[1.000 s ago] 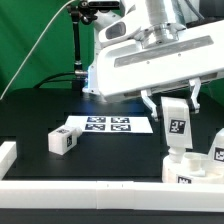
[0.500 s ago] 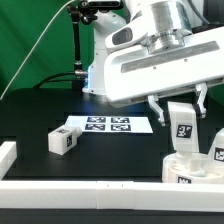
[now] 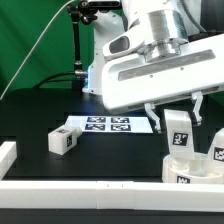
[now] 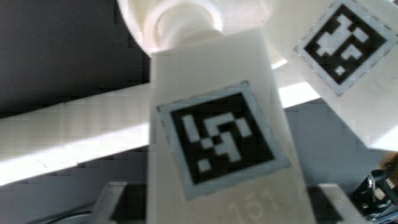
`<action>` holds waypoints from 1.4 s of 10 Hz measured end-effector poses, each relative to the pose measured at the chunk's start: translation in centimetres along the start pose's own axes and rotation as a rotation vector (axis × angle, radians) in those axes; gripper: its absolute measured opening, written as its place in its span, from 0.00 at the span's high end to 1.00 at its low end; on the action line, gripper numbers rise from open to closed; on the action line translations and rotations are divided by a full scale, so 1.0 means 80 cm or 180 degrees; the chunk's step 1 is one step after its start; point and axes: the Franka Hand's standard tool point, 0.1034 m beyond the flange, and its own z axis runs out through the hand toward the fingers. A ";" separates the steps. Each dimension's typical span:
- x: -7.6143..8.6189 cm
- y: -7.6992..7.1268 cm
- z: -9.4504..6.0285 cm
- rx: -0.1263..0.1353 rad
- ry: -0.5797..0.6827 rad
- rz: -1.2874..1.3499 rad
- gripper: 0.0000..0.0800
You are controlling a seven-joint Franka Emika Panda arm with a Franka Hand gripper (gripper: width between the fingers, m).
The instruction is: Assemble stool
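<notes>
My gripper (image 3: 177,112) is shut on a white tagged stool leg (image 3: 179,131) and holds it upright over the round white seat disc (image 3: 182,168) at the exterior view's right. The leg's lower end meets the seat. Another white leg (image 3: 217,147) stands at the right edge on the seat. A third leg (image 3: 62,141) lies loose on the black table at the left. In the wrist view the held leg (image 4: 214,120) fills the frame between my fingers (image 4: 125,200), its tag facing the camera, with my gripper (image 4: 222,205) round its upper end.
The marker board (image 3: 105,126) lies flat mid-table behind the loose leg. A long white border rail (image 3: 80,194) runs along the front edge, with a white corner block (image 3: 7,154) at the left. A green backdrop and a stand are behind.
The gripper and the held leg have tilted and turned slightly over the seat, moving down a little. The loose leg has not moved.
</notes>
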 end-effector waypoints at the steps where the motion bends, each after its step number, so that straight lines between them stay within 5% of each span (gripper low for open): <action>1: -0.003 0.005 0.002 -0.0009 -0.0015 0.0003 0.59; 12: -0.014 0.008 0.010 -0.0011 -0.0064 0.0023 0.58; 14: -0.011 0.005 0.006 -0.0005 -0.0085 0.0016 0.22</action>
